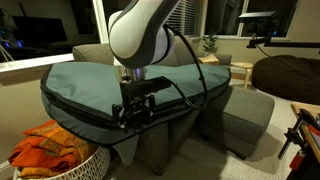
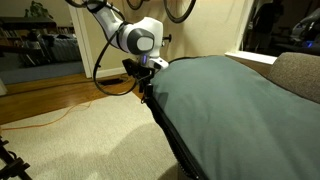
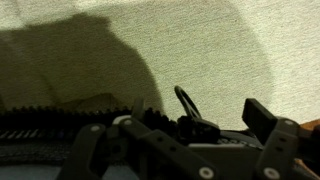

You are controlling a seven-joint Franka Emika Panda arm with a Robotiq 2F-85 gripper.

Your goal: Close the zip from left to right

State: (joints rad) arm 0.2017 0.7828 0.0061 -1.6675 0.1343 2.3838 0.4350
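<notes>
Tool [image 3: 178, 128] hangs released astride the zip [image 3: 50, 128], pull ring [image 3: 187, 102] between its jaws, track running sideways.

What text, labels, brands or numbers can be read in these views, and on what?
None can be read in any view. The teal-grey padded bag, its zip and the tool show no print or logo. The white arm looks blank; any marking there is too small to tell.
</notes>
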